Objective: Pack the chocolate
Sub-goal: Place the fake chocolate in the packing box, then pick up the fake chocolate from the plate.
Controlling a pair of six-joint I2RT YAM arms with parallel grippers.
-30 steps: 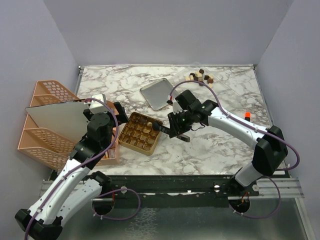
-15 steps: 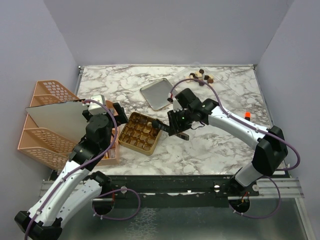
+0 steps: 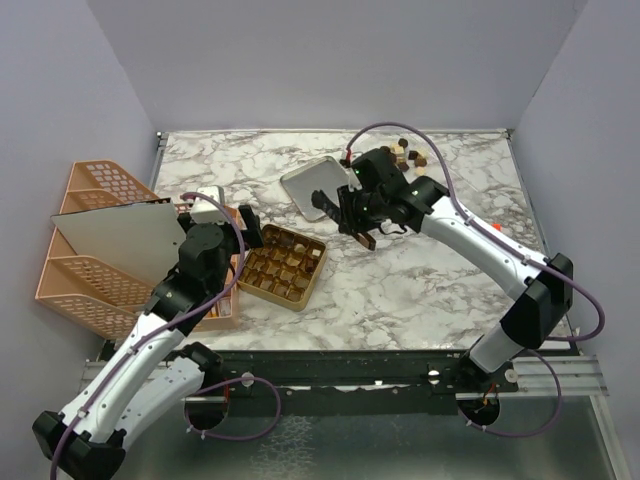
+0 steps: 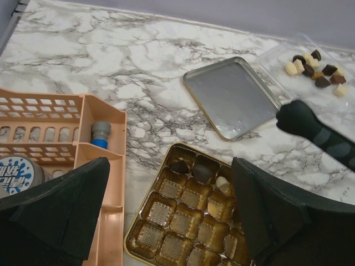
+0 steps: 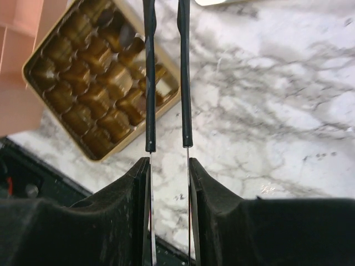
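Observation:
Several small chocolate pieces [image 3: 405,153] in dark brown, light brown and cream lie on a clear sheet at the back right, also in the left wrist view [image 4: 313,66]. The golden-brown tray [image 3: 252,285] holds two dark pieces [image 4: 180,166] and two cream pieces [image 4: 223,182] in its far row. My right gripper [image 3: 352,212] is shut on thin tongs [image 5: 183,83], whose black tips are apart and empty; it is above the table beside the tray's far right corner [image 5: 33,72]. My left gripper [image 3: 245,225] is open and empty to the left of the tray [image 4: 138,233].
A silver tin lid [image 3: 315,188] lies behind the tray, just left of the right gripper. Orange mesh organisers [image 3: 90,250] and an orange bin [image 4: 111,166] with a blue-capped item stand at the left. A small orange-red object [image 3: 494,231] lies at the right.
My right gripper with the tongs has moved away from the tray, back toward the silver lid. My left arm has hardly moved.

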